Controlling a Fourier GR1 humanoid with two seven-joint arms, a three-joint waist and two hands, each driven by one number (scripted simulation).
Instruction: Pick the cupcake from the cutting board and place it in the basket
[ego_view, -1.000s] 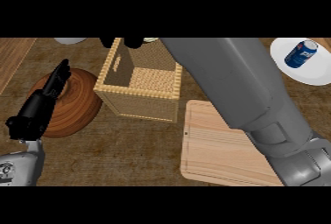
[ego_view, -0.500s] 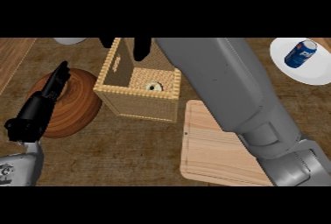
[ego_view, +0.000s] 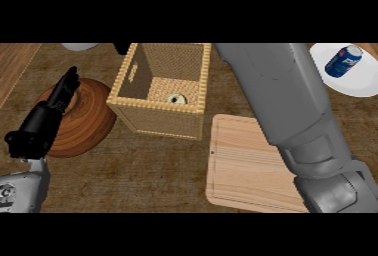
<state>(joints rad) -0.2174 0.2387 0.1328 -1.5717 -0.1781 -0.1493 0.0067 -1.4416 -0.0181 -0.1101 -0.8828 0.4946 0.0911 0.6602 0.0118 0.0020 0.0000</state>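
Counter: brown mottled stone counter top (ego_view: 148, 170), seen from steeply above.
Basket: tall rectangular woven straw basket (ego_view: 159, 117), open at the top, standing towards the counter's far edge, left of centre.
Cupcake: small pale round cupcake (ego_view: 176, 98) lying on the basket's floor, close to the near wall; only its top shows above the rim.
Cutting board: light wooden rectangular cutting board (ego_view: 247, 170), near-right of the basket, its far-left corner just beside the basket's near-right corner. Nothing rests on the visible part.
Right arm: grey right forearm (ego_view: 284, 110) runs from the lower right edge across the board's right side and past the basket's right wall to the far edge.
Right hand: hidden beyond the upper edge of the view; whether its fingers are apart or together cannot be told.
Left hand: black left hand (ego_view: 46, 120) at the left edge, fingers straight and together, pointing away, grasping nothing.
Wooden round: dark reddish-brown round wooden block (ego_view: 85, 122) left of the basket, partly under the left hand.
Plate: white round plate (ego_view: 354, 82) at the far-right corner, carrying a blue drinks can (ego_view: 344, 60) standing upright.
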